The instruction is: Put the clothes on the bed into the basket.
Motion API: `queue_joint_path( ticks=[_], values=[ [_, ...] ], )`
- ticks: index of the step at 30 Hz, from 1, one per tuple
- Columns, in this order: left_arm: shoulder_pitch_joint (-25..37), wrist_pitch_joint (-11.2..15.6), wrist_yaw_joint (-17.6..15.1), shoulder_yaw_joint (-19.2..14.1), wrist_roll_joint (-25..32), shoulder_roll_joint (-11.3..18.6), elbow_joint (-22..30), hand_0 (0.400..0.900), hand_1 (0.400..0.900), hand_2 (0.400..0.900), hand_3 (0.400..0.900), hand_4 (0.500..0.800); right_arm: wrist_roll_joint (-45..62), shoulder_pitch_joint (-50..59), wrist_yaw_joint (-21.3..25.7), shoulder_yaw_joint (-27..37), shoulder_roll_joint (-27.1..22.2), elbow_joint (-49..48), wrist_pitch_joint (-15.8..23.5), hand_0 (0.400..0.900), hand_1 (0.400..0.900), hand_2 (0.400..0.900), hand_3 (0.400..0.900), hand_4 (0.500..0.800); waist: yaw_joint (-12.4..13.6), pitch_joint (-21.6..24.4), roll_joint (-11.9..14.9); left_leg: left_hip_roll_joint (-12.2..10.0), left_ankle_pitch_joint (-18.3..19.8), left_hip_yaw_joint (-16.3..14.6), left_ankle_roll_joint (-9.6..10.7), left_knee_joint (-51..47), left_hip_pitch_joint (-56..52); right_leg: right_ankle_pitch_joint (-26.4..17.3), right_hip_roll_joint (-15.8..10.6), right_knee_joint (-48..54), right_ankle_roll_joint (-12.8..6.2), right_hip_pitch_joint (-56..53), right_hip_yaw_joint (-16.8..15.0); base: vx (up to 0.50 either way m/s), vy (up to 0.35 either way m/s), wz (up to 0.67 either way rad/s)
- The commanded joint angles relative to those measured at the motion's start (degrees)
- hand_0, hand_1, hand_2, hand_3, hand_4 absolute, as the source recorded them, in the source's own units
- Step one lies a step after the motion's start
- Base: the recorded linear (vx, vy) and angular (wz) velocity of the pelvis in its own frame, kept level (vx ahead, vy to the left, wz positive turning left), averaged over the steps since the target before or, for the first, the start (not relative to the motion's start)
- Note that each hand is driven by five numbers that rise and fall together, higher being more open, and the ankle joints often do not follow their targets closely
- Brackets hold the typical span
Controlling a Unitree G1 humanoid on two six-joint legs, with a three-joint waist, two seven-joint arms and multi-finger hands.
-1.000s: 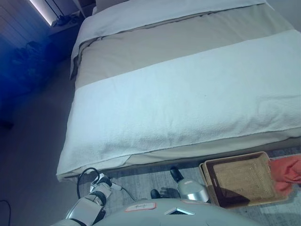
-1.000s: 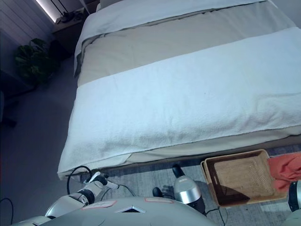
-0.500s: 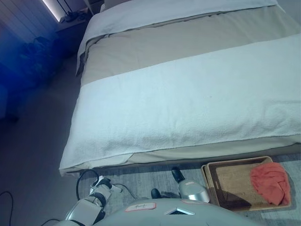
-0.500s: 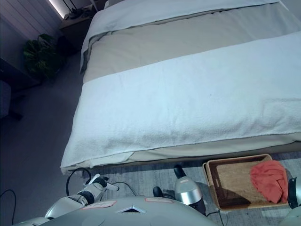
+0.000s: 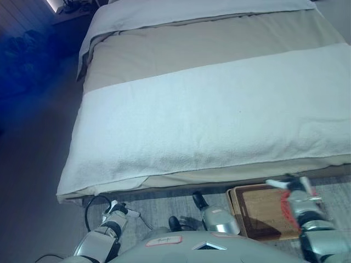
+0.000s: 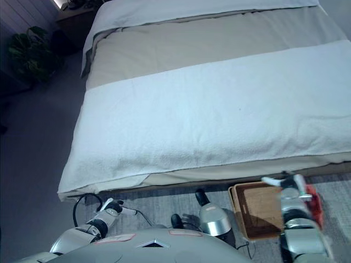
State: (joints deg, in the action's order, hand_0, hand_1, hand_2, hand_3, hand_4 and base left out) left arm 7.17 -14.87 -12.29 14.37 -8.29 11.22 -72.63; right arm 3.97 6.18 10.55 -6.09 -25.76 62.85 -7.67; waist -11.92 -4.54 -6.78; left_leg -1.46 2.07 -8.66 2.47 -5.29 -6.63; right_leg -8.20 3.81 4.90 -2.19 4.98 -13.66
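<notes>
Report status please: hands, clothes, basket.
Right hand over basket, fingers unclear. Left hand idle, low. Red cloth mostly hidden behind right arm. Nothing blocking.

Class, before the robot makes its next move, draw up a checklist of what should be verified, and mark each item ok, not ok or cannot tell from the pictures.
1. Bed free of loose clothes in view: ok.
2. Basket on the floor beside the bed: ok.
3. Red cloth fully inside the basket: cannot tell, the right arm covers it.
4. Right hand released from the cloth: cannot tell.
5. Left hand low by the floor, holding nothing: ok.
</notes>
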Motion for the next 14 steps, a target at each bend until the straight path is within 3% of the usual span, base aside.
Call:
queue_joint_path(
  ticks=[1,2,6,14],
  values=[
    [0.15,-0.75,-2.76,0.08,0.2,3.43,-0.71,0.9,0.9,0.9,0.9,0.8,-0.25,-0.15,0.73,-1.5,0.26,0.04,2.26,0.9,0.9,0.9,0.9,0.8,0.68,2.57,1.89,4.28,4.18,-0.21,-3.68,0.29,-3.31,-0.39,0.75,-2.74,-4.7,3.65,-1.25,-0.05,0.001,0.09],
    [-0.26,-0.65,-2.74,0.63,-0.07,2.82,-0.06,0.9,0.9,0.9,0.9,0.8,-1.3,-1.44,0.31,-3.41,3.66,2.1,2.08,0.9,0.9,0.9,0.9,0.8,1.06,2.73,2.36,4.28,4.09,0.14,-3.68,0.29,-3.44,-0.5,0.66,-2.72,-4.65,3.4,-0.84,-0.05,0.007,0.09],
    [0.39,-0.48,-3.23,2.13,-0.2,2.2,0.27,0.9,0.9,0.9,0.9,0.8,-4.27,-0.96,-0.35,-7.19,7.87,8.81,1.06,0.9,0.9,0.9,0.9,0.8,1.79,2.8,3.12,4.34,4.1,0.52,-3.85,0.29,-3.68,-0.64,0.66,-2.65,-4.62,3.01,-0.45,-0.05,0.012,0.04],
    [1.54,-0.2,-4.12,2.32,-0.32,3.23,0.79,0.9,0.9,0.9,0.9,0.8,-8.01,-0.85,-0.34,-8.42,6.85,11.31,0.5,0.9,0.9,0.9,0.9,0.8,2.69,2.3,4.43,4.57,3.97,0.42,-4.16,0.29,-4.01,-1.02,0.73,-3.09,-4.82,2.92,-0.76,-0.02,0.008,-0.03]
  ],
)
